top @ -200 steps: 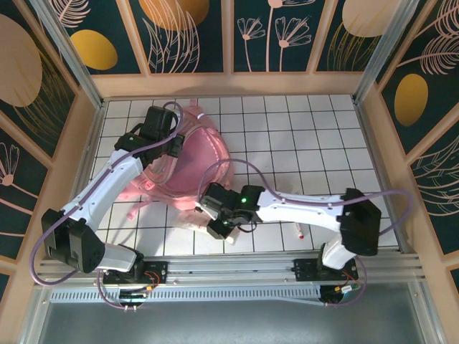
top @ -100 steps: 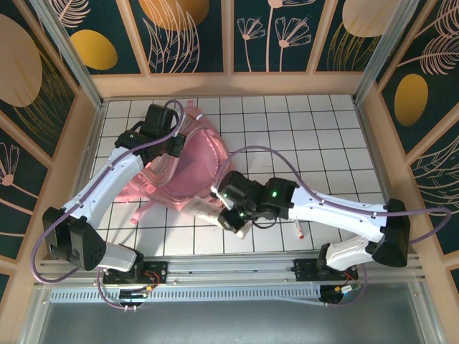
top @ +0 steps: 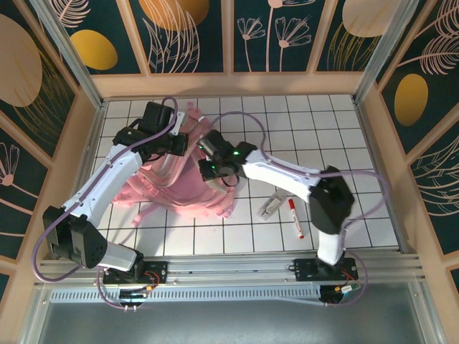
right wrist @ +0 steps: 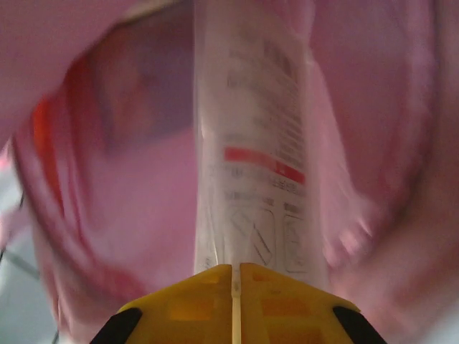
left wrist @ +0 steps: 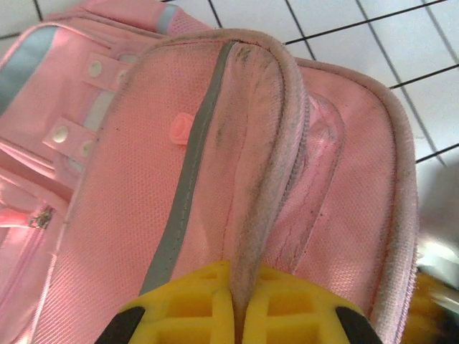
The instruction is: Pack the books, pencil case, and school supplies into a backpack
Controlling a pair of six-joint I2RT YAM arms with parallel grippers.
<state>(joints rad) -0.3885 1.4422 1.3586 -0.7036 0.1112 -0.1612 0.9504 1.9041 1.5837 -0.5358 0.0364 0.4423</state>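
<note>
The pink backpack (top: pixel 176 183) lies at the left-middle of the table, and its mesh panel with a grey strip (left wrist: pixel 179 179) is seen close up. My left gripper (left wrist: pixel 237 271) is shut on a worn edge of the backpack's flap; from above, the left gripper (top: pixel 179 143) is at the bag's far side. My right gripper (right wrist: pixel 235 269) is shut on a long white flat packet with red print (right wrist: pixel 258 165), with pink fabric all around it. From above, the right gripper (top: pixel 207 153) is at the bag's opening. A white marker with a red cap (top: pixel 295 218) lies on the table. The books and pencil case are out of view.
A small pale clear item (top: pixel 269 206) lies just left of the marker. The right arm's elbow (top: pixel 328 201) stands over the right-middle tiles. Wooden walls (top: pixel 373 143) close in the white gridded table (top: pixel 315 136) on three sides.
My right arm has swung from the bag's near edge up to its opening, carrying the white packet. The marker and the small pale item are now uncovered. My left gripper kept its hold.
</note>
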